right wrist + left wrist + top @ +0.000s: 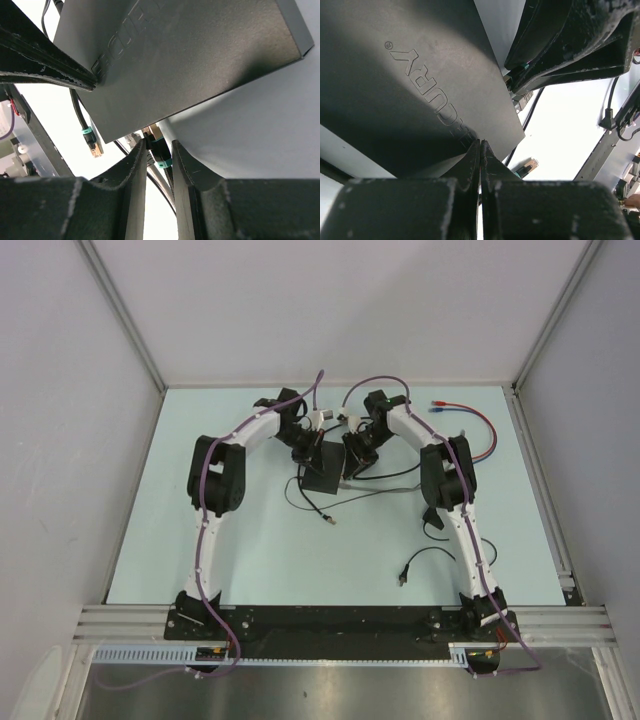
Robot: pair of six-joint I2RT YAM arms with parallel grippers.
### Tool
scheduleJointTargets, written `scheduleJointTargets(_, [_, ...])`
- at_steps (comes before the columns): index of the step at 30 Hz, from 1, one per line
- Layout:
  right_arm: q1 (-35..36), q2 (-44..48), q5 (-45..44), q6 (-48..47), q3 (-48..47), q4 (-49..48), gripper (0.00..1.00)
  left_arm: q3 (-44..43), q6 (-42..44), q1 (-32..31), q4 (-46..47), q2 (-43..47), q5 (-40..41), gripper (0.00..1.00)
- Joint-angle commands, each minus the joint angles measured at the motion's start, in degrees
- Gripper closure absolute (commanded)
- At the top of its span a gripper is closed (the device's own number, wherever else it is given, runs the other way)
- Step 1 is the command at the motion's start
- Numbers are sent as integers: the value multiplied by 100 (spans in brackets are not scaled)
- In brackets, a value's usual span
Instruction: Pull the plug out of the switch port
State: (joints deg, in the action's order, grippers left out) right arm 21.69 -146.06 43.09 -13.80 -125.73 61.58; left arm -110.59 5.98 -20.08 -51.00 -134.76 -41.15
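Switch (pixel 322 478) sat mid-frame. Right gripper (pixel 158 150) was clamped on the plug (pixel 151 134), and left gripper (pixel 480 150) had its fingers pressed together at the switch's edge. A loose teal-booted connector (pixel 91 141) crowded in close. Only the top view caught the red cable (pixel 460 406), upper right.

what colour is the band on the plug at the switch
Teal; plug band shows best in right wrist view.

Switch (pixel 322 472): frame centre, on table (pixel 250 560). Left gripper (pixel 304 455) on its upper left; right gripper (pixel 352 464) right, around plug (pixel 155 141).
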Motion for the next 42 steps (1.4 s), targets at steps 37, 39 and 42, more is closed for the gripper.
scheduleJointTargets(37, [-25,217,-1418,-632,514,1128,100,19,88,-49,108,-253,643,100])
scheduleJointTargets(39, [-60,306,-1374,-545,629,1067,100,11,88,-49,108,-253,634,100])
scheduleJointTargets(42, [-174,403,-1190,-544,446,961,100,11,88,-49,99,-244,625,100])
